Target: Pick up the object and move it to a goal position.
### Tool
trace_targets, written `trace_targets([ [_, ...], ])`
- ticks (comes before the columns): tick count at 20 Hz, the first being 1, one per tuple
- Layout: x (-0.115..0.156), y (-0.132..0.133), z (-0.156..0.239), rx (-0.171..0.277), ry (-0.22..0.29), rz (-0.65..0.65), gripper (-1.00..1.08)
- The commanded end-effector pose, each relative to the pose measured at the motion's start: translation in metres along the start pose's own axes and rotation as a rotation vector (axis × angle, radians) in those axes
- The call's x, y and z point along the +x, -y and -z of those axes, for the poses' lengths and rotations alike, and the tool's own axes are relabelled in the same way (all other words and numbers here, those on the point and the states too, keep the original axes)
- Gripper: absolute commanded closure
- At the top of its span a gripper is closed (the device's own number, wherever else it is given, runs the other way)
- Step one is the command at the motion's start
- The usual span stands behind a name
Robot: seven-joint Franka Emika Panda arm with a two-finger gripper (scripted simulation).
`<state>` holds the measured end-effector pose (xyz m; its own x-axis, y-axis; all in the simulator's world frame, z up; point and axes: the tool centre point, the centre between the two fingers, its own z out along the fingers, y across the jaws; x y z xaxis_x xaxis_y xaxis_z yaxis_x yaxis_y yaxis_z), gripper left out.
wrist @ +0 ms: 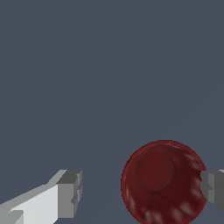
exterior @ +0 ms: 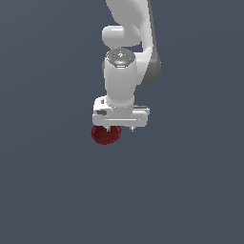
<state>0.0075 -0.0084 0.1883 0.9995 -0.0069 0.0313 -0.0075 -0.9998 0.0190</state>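
The white Panda arm hung straight down over a plain slate-grey surface, its wrist pointed at the floor. In the exterior view the gripper sat just above the dark red bowl, which peeked out beneath the hand at about seven o'clock from the gripper's crossbar; only a thin strip along the bowl's top edge was hidden behind the hand. The wrist view showed the jaws standing wide apart, with one finger well clear of the bowl and the other finger right at the bowl's rim. Whether that second finger actually touched the rim could not be told. The bowl lay open side up, between the two fingers but far off centre, crowded towards the second finger, so a broad gap of bare surface remained on the other side. Its rim looked ridged, with pale glints along the inner wall nearest that finger. Whether the bowl rested on the surface could not be told from either view.
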Motion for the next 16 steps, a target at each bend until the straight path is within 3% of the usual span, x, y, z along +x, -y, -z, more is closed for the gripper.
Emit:
trace_targets([
  [1,0.0,0.0,0.0,0.0,0.0,0.0,-0.2],
  [9,0.003,-0.01,0.019,-0.021,-0.029,-0.021,-0.2],
  [16,0.007,-0.033,0.068,-0.06,-0.104,-0.076,-0.2],
])
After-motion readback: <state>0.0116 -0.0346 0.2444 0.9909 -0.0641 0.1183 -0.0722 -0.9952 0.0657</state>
